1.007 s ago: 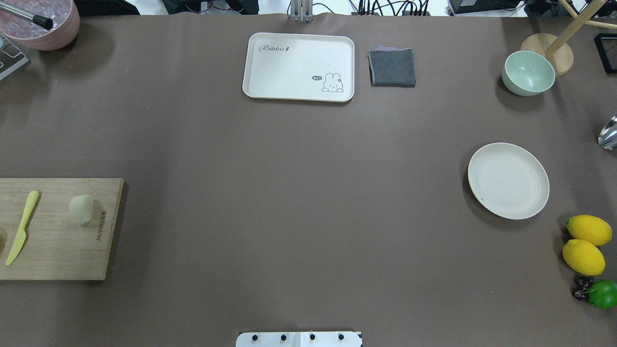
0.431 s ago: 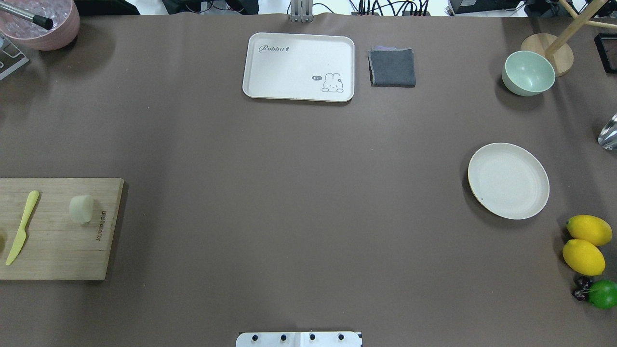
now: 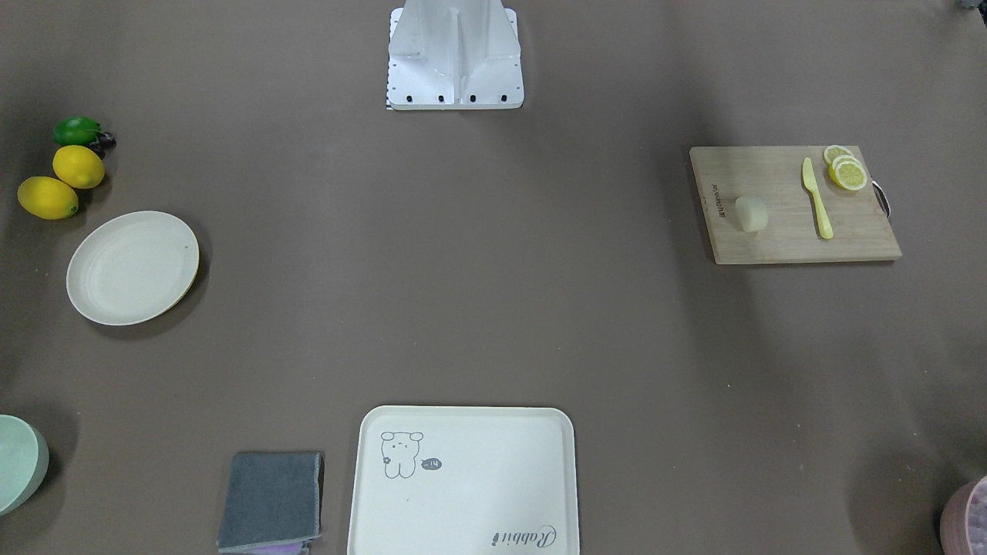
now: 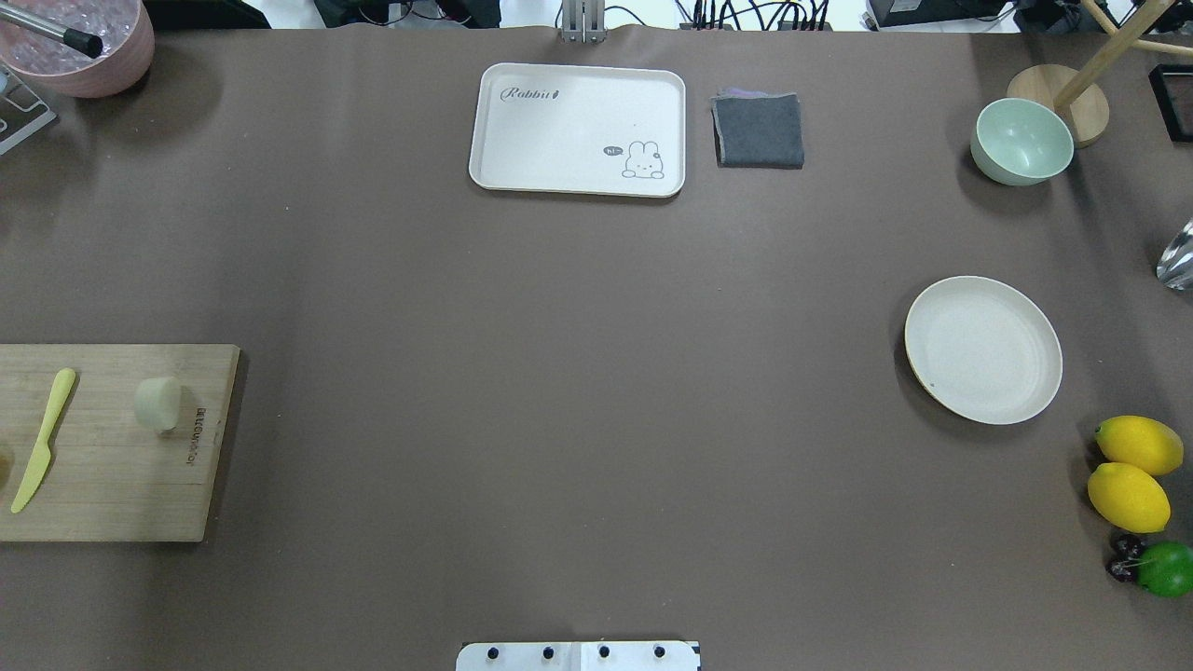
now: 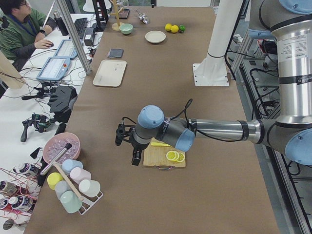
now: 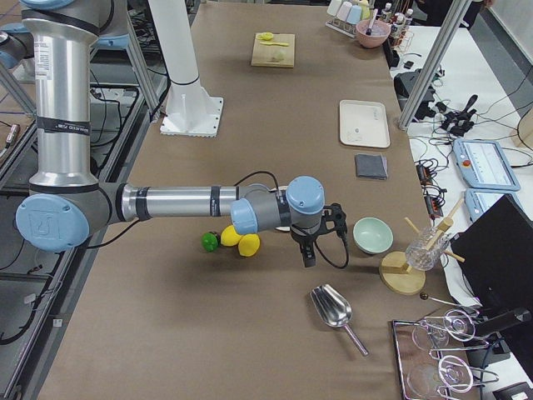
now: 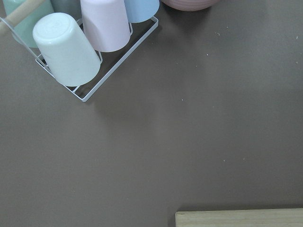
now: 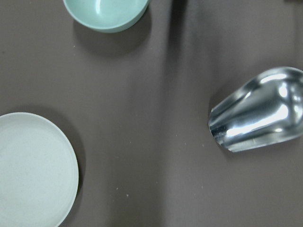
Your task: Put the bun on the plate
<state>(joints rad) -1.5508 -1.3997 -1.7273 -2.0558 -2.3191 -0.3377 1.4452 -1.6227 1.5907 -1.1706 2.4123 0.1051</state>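
Observation:
The bun (image 4: 157, 403), a small pale cylinder, lies on a wooden cutting board (image 4: 112, 485) at the table's left edge, also seen in the front view (image 3: 750, 213). The round cream plate (image 4: 983, 349) lies bare at the right side, and shows in the right wrist view (image 8: 28, 170). My left gripper (image 5: 126, 147) hovers beyond the board's far-left end, next to the cup rack. My right gripper (image 6: 323, 236) hangs past the plate, between the lemons and the green bowl. Both show only in the side views, and both are open.
A yellow knife (image 4: 42, 438) and lemon slices (image 3: 846, 169) share the board. A cream tray (image 4: 578, 129) and grey cloth (image 4: 759, 130) lie at the back. A green bowl (image 4: 1021, 140), lemons (image 4: 1132, 471), a metal scoop (image 8: 258, 111) and a cup rack (image 7: 80, 47) flank the ends.

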